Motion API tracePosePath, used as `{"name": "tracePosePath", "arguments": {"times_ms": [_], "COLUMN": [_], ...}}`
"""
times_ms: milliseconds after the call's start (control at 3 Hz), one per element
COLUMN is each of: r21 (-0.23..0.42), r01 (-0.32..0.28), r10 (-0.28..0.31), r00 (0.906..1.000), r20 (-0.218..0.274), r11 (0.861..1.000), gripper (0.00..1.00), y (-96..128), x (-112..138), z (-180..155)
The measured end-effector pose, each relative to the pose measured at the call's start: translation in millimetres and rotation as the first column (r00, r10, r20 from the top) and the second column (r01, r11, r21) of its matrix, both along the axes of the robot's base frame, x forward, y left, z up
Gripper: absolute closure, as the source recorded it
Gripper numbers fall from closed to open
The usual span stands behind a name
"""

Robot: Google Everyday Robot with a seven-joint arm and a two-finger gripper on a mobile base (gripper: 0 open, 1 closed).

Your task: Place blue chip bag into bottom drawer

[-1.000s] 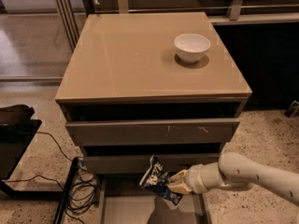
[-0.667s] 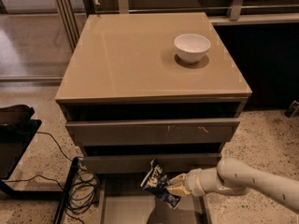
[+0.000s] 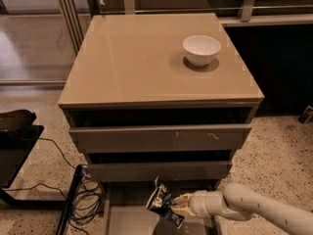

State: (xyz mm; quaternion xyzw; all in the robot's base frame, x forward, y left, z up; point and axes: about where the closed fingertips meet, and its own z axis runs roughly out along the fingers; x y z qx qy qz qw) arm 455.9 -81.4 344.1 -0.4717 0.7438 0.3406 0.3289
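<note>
A three-drawer cabinet (image 3: pixel 156 140) was seen from above, with a white bowl (image 3: pixel 201 49) at about one o'clock on its tan top. At six o'clock in the view, the bottom drawer (image 3: pixel 126 222) stood pulled out, its flat grey floor showing. The robot's pale arm (image 3: pixel 247 207) reached in from four o'clock. Its gripper (image 3: pixel 176 211) hung over the drawer, fingers clamped on the right edge of the blue chip bag (image 3: pixel 160 204). The bag was held upright with a slight tilt, just in front of the middle drawer's face, and appeared clear of the drawer floor. Judging by its crinkled foil, the bag was probably very light, soft and a little slippery, with fragile chips inside. A gentle pinch on the sealed edge looked the safest hold, sparing the puffed middle. Dark cables (image 3: pixel 87 196) lay on the floor at eight o'clock
</note>
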Motion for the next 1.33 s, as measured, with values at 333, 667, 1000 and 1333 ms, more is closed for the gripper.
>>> {"name": "tracePosePath", "arguments": {"times_ms": [333,667,1000,1333], "r21": [0.003,-0.017,-0.071,-0.136], "r01": [-0.043,-0.081,-0.114,-0.112], "r10": [0.043,0.082,0.114,0.108], "r00": [0.9987,0.9964,0.9935,0.9935], "r20": [0.027,0.021,-0.004,-0.035], "r11": [0.999,0.997,0.991,0.984], "gripper": [1.00,1.00,1.00,1.00], "y": [5,10,19,26], "x": [-10,-17,-15,-10], "z": [-49,-93,-131,-163]}}
